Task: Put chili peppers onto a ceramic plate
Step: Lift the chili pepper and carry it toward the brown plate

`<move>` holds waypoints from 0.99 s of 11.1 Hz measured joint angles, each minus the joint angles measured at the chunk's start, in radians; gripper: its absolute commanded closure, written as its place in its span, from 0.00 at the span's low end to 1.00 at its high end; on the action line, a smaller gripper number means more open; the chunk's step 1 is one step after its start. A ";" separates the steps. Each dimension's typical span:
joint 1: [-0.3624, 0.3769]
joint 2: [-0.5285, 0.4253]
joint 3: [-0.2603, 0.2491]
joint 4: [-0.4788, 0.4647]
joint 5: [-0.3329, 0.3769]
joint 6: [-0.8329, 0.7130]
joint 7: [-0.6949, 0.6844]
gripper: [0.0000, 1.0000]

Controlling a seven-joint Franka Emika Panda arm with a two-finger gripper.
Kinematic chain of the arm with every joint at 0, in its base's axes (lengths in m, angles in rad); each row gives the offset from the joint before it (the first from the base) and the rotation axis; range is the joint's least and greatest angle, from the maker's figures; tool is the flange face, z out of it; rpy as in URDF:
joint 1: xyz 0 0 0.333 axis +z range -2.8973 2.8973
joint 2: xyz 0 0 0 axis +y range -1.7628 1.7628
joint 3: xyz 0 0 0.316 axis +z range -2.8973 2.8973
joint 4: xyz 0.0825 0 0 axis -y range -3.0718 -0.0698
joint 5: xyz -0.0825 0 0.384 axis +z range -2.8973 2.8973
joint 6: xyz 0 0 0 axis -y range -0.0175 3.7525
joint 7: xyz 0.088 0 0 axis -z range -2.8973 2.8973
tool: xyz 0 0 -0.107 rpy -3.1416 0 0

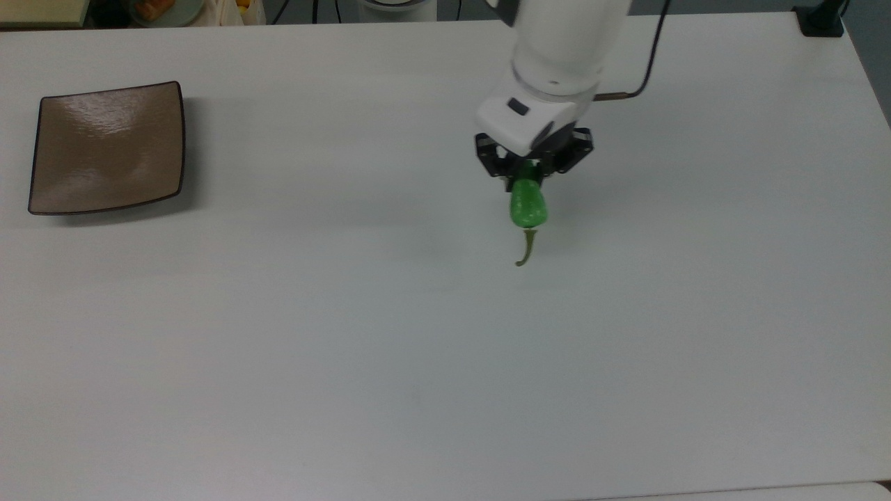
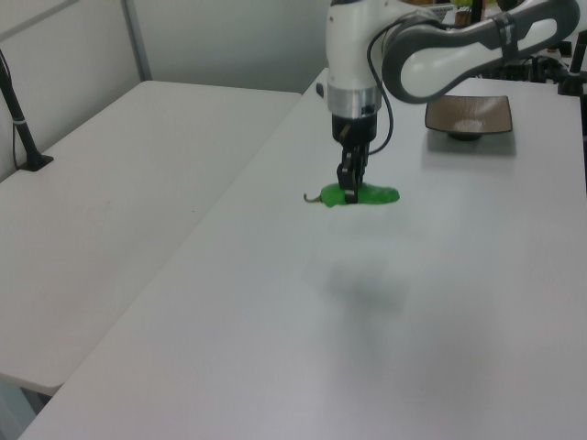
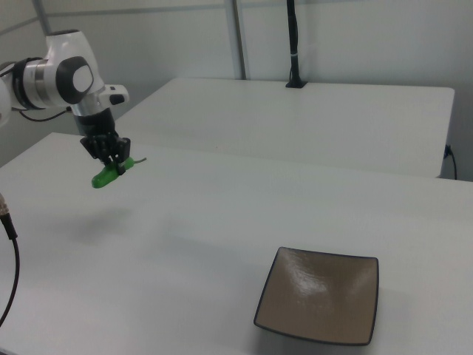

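White table bare between held chili pepper, ceramic plate

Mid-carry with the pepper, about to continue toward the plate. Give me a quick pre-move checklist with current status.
1. Grip: tool shut on the chili pepper, stem end sticking out: ok.
2. Pepper lifted off the table: ok; in the right view it hangs above its shadow.
3. Ceramic plate free of other items: ok.
4. Path across the table to the plate, toward the top view's left: nothing in the way, ok.
5. Grip firm enough for the rest of the carry: cannot tell.
6. Pepper over the plate: not ok, still far off.
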 measured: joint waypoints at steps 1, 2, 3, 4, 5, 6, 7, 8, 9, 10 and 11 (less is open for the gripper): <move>-0.007 -0.016 -0.022 -0.013 0.000 -0.001 -0.030 0.99; -0.016 -0.031 -0.044 -0.027 0.000 -0.001 -0.064 0.99; -0.024 -0.046 -0.068 -0.042 0.000 -0.001 -0.099 0.99; -0.034 -0.060 -0.095 -0.055 0.000 -0.001 -0.139 0.99; -0.046 -0.073 -0.122 -0.064 0.000 -0.001 -0.175 0.99; -0.059 -0.084 -0.150 -0.072 0.000 -0.001 -0.218 0.99; -0.070 -0.092 -0.177 -0.080 0.000 -0.001 -0.262 0.99; -0.080 -0.099 -0.202 -0.094 0.000 -0.001 -0.304 0.99; -0.092 -0.104 -0.219 -0.104 0.001 -0.001 -0.338 0.99; -0.108 -0.108 -0.229 -0.113 0.001 -0.001 -0.374 0.99; -0.123 -0.110 -0.236 -0.121 0.001 -0.001 -0.410 0.99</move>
